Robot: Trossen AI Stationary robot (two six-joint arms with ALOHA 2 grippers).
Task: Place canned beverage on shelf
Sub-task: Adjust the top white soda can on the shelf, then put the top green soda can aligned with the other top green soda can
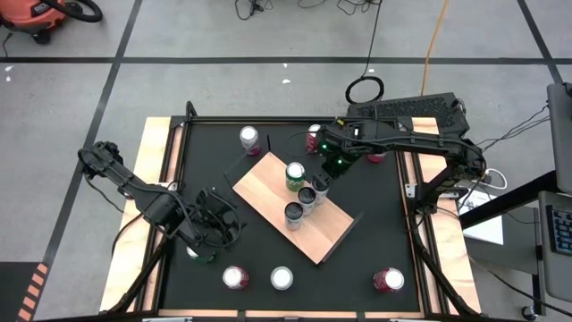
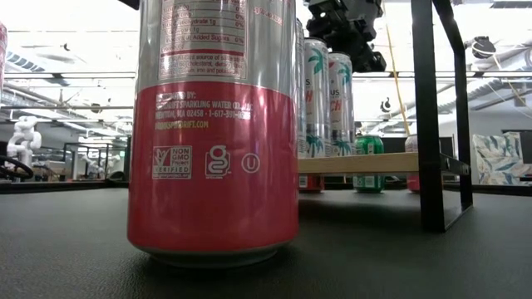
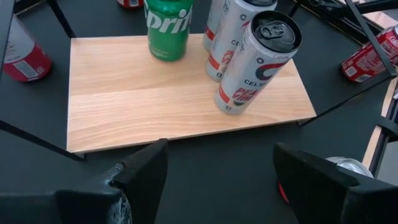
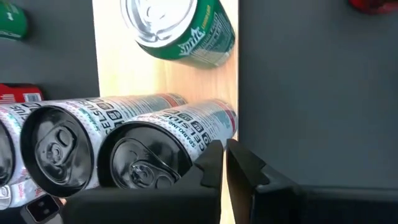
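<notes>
While the left gripper (image 1: 207, 234) waits open (near-left), the right gripper (image 1: 323, 182), fingers together, hangs above the shelf (image 1: 268, 183) cans (image 1: 307, 197).

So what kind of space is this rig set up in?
Likely a robotics lab or workshop: taped concrete floor, an orange shop vacuum in the corner, loose cables and a keyboard beside the table.
</notes>
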